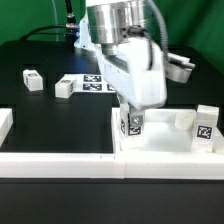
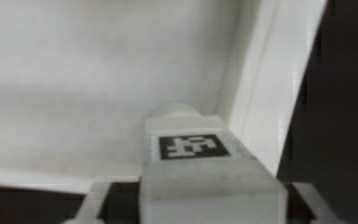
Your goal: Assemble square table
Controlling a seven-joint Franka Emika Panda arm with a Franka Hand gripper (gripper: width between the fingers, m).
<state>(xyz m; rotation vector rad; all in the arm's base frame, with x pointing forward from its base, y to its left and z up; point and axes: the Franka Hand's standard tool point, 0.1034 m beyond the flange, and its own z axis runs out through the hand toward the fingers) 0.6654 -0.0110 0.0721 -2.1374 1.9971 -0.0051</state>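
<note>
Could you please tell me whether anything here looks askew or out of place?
Nothing stands out. The gripper holds a leg over the tabletop's corner; two more legs lie loose on the black table, simply not yet fitted.

**Around your claw: what sits where**

Your claw (image 1: pixel 131 113) has the gripped leg (image 1: pixel 132 126) between its fingers, inside the tabletop (image 1: pixel 160 146), just beside the rim on the exterior view's left. To the exterior view's right of the claw, two things sit on the tabletop: a short round white piece, then the end leg (image 1: pixel 207 125). Left of the claw and behind it lie the marker board (image 1: pixel 95 83), the middle leg (image 1: pixel 64 88) and the outermost leg (image 1: pixel 31 78).
</note>
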